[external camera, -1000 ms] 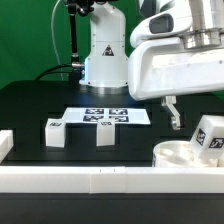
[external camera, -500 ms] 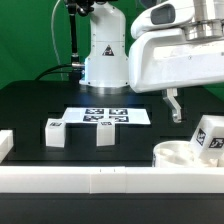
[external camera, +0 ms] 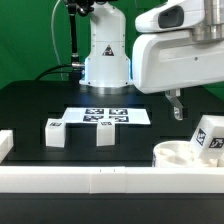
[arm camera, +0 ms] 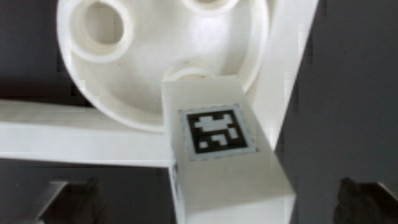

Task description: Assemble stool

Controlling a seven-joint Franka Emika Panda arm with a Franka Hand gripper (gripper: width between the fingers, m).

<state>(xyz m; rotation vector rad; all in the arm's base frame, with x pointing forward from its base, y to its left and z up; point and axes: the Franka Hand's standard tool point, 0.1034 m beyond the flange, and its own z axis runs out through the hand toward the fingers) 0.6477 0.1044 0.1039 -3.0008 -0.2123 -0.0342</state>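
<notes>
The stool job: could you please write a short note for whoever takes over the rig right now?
Gripper: open and empty, poised over the tilted leg.
Seat disc: on the table at the exterior view's right, by the front rail; the tilted leg leans on it.
Outer leg and middle leg: upright and apart, in front of the marker board.
Done: no leg is clearly socketed.
Left: fit all three legs.
</notes>
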